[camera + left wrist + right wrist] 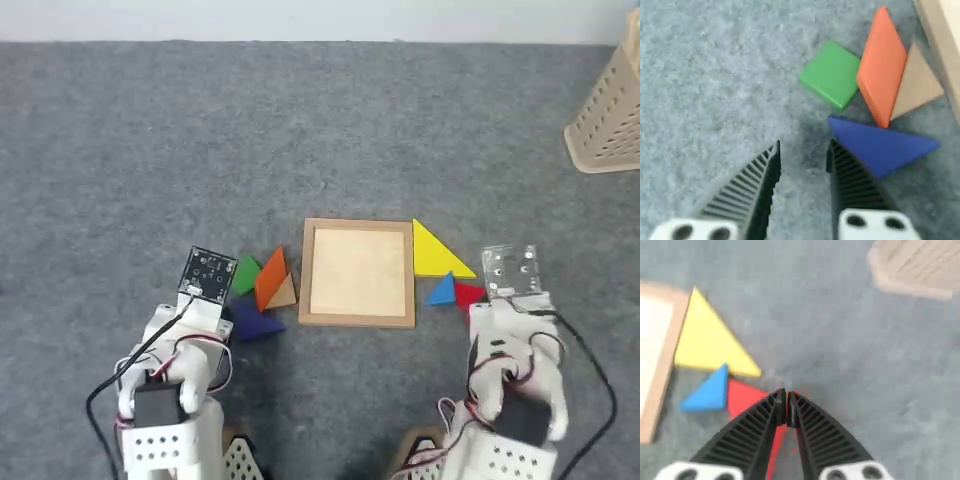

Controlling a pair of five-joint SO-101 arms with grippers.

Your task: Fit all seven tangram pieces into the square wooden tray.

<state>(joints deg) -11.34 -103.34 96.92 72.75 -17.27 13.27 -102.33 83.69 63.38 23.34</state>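
Observation:
The square wooden tray [358,318] lies mid-table with nothing in it. To its left lie a green square [831,74], an orange parallelogram [881,65], a tan triangle [917,87] and a dark blue triangle [880,146]. My left gripper [804,152] is open low over the carpet, one finger [840,165] right beside the blue triangle's corner. On the tray's right side are a yellow triangle [710,342], a small light blue triangle [707,390] and a red triangle [745,399]. My right gripper [786,399] is shut just over the red triangle.
A beige slatted basket [608,110] stands at the far right, also in the right wrist view [920,265]. Grey carpet covers the table. The tray's edge [942,35] runs close past the tan triangle.

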